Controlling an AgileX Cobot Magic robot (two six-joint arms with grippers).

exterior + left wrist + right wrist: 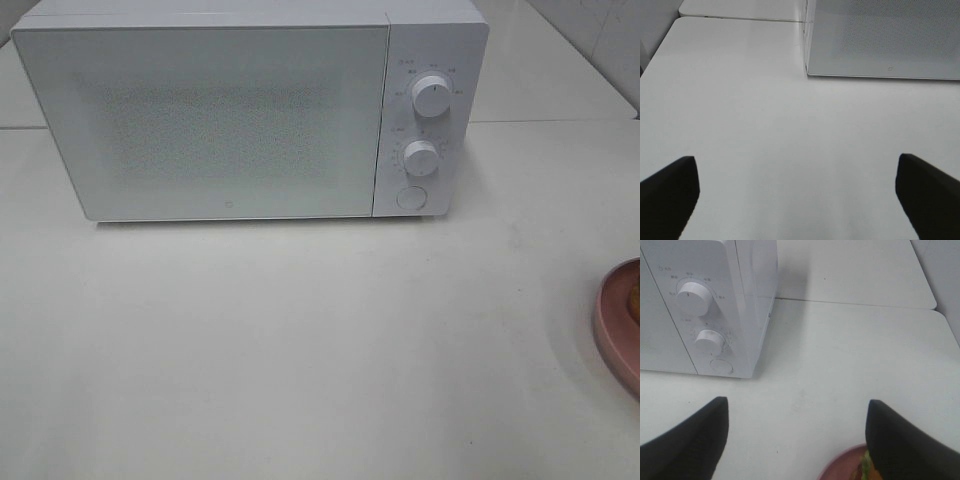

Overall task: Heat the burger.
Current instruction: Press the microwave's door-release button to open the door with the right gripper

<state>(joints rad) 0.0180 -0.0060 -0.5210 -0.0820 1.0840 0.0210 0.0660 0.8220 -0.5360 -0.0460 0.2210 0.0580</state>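
Observation:
The burger (868,469) shows only as a bit of green lettuce and orange at the frame's edge in the right wrist view, sitting on a pink plate (840,465). In the high view a brown sliver of the burger (635,298) peeks in at the right edge on the plate (612,335). My right gripper (796,407) hovers open over the table just before the plate, with nothing between its fingers. Well to the left of the microwave's front, my left gripper (796,165) stands wide open over bare table. Neither gripper appears in the high view.
A white microwave (230,120) stands at the back with its door shut. Its panel carries two knobs (431,96) (421,157) and a round button (411,197). The white table (300,350) stretches in front of it.

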